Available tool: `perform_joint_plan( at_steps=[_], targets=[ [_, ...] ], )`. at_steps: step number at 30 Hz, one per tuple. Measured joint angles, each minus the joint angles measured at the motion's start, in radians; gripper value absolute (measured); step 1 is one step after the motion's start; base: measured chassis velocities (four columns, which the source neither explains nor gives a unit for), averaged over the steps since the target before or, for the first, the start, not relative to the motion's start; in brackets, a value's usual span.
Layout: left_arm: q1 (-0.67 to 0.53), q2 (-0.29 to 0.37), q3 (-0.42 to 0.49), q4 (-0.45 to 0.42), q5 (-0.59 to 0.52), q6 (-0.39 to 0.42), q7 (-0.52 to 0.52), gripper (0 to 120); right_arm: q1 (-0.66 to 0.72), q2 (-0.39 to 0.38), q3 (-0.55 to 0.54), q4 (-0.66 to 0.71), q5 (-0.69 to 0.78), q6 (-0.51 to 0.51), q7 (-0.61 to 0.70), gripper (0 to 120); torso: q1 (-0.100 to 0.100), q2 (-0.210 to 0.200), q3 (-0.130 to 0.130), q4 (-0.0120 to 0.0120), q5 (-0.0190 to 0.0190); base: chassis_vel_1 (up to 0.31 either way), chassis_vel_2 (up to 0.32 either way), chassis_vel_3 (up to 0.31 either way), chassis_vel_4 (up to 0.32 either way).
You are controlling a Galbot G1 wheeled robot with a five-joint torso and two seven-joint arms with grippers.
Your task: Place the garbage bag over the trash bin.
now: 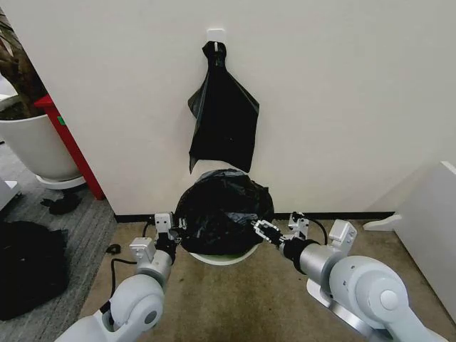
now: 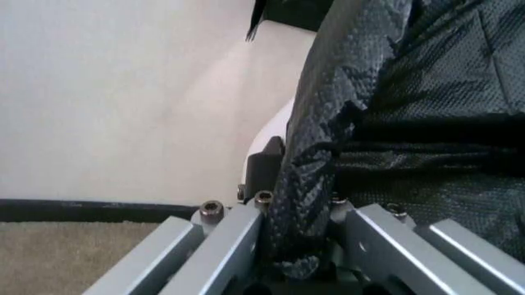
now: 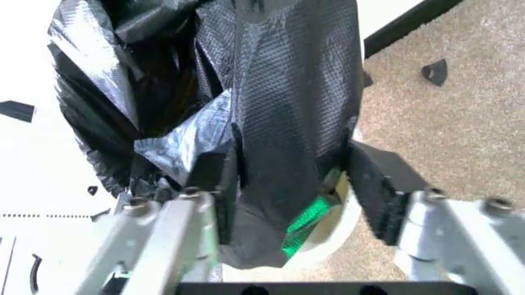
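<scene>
Head view, left to right. Large white plant pot (image 1: pixel 32 146) at the far left, standing by a red panel (image 1: pixel 71 146) that leans at the wall. Dark lumpy heap (image 1: pixel 28 274) on the grey carpet at the left edge of the floor.

Left end effector (image 1: pixel 173 231) is at the left side of the trash bin (image 1: pixel 222 257), level with its rim. In the left wrist view its fingers (image 2: pixel 225 243) are pressed together on a fold of the garbage bag (image 1: pixel 224 211), the film pinched between them; bin wall (image 2: pixel 275 132) shows white just behind the fold.

Trash bin stands on the beige floor (image 1: pixel 235 299) against the wall's black skirting, midway between the two arms. Garbage bag is draped over its top and covers the mouth and most of the wall; the bare front rim of the bin shows white past the bag's edge.

On the wall directly above the bin, a second black bag (image 1: pixel 223 121) hangs from a white hook (image 1: pixel 215 34), knotted at its top.

Right end effector (image 1: pixel 265 231) is at the right side of the bin, touching the bag. Right wrist view: its fingers (image 3: pixel 215 184) stand apart with a hanging fold of the bag (image 3: pixel 287 123) between them, one pad against the film, the other clear of it. Bin rim (image 3: pixel 340 230) with a green tint sits under the fold.

White furniture edge (image 1: pixel 431 228) at the far right.
</scene>
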Motion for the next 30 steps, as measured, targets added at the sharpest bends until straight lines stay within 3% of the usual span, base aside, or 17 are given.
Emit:
perform_joint_plan(
  at_steps=[11,30],
  targets=[
    [-0.006,-0.008,-0.003,0.006,-0.041,0.0,-0.014,0,-0.04,-0.035,0.018,0.035,0.0,-0.01,-0.014,1,0.0,0.0,0.0,0.0,0.0,0.0,0.0,0.0,0.0],
    [-0.038,-0.004,-0.012,-0.041,-0.195,0.03,-0.063,0,-0.157,-0.029,0.029,0.007,-0.13,-0.099,-0.092,0,0.0,0.0,0.0,0.0,0.0001,0.0,0.0,0.0,0.0]
  ],
)
